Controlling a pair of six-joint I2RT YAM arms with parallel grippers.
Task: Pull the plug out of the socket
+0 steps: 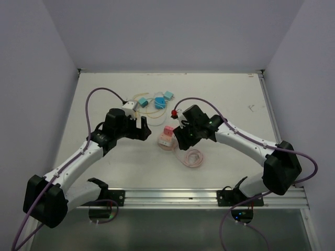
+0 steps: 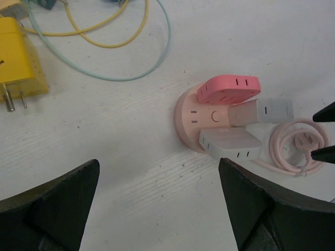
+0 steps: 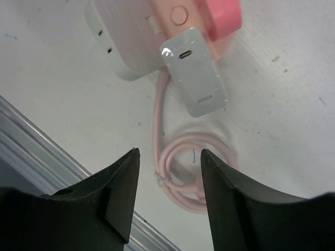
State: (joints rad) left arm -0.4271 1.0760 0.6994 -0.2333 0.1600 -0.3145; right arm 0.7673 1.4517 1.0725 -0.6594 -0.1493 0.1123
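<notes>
A round pink socket (image 2: 189, 119) sits mid-table, with a pink block (image 2: 229, 89) and a white block (image 2: 230, 144) on it. A grey-white plug (image 2: 264, 110) with a small port on its end (image 3: 194, 73) juts from the socket's right side; whether its pins sit inside is hidden. My right gripper (image 3: 168, 155) hangs open just right of the socket (image 1: 166, 140), over the coiled pink cable (image 3: 194, 170), and holds nothing. My left gripper (image 2: 159, 204) stands wide open to the left of the socket, over bare table.
A yellow adapter (image 2: 18, 57) lies at the left, with yellow and teal cables (image 2: 131, 49) looping behind. Blue-green adapters (image 1: 158, 99) sit farther back. An aluminium rail (image 1: 209, 196) runs along the near edge.
</notes>
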